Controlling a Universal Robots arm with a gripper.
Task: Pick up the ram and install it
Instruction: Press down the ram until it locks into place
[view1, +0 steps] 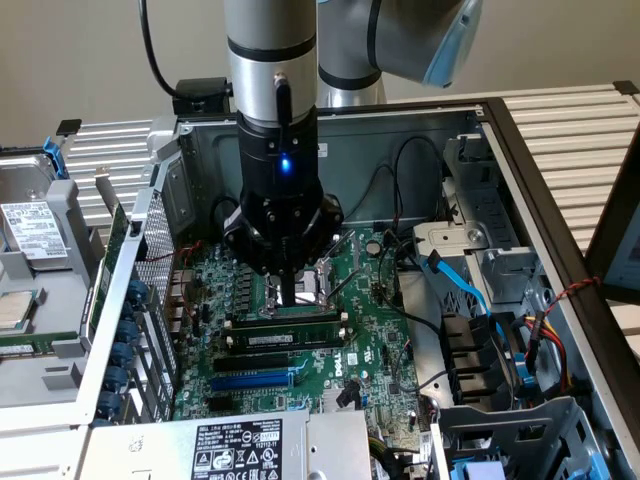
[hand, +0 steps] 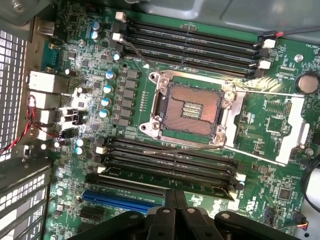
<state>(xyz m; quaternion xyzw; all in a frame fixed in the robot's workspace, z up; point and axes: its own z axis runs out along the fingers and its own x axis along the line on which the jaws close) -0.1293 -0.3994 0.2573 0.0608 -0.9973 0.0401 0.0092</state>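
Inside the open computer case (view1: 500, 130), over the motherboard (view1: 370, 330): one claw (view1: 288, 296), fingers pressed together, pointing straight down and holding nothing between them.

Item, the ram (view1: 285, 329): a long green stick with black chips, lying directly beneath the claw tips. Its long axis is running across the exterior view from left to right, parallel to the black memory slots (view1: 285, 347) beside it. It appears to be sitting in a slot already, though whether it is fully seated is hard to judge from this angle. The closed tips are hovering at, or just touching, its upper edge near mid-length (contact cannot be confirmed).

Item, wrist view: the claw's black housing (hand: 172, 220) is showing at the edge, with the memory slot bank (hand: 170, 167) just ahead of it and the bare CPU socket (hand: 192, 107) beyond.

Item, blue expansion slot (view1: 255, 381): lying parallel, on the near side of the slots.

Surroundings: room is tight. Black cables (view1: 410, 330) are crossing the board to the exterior view's right, a drive cage with blue cables (view1: 465, 285) is standing beyond them, and a power supply (view1: 240, 445) is occupying the near edge.
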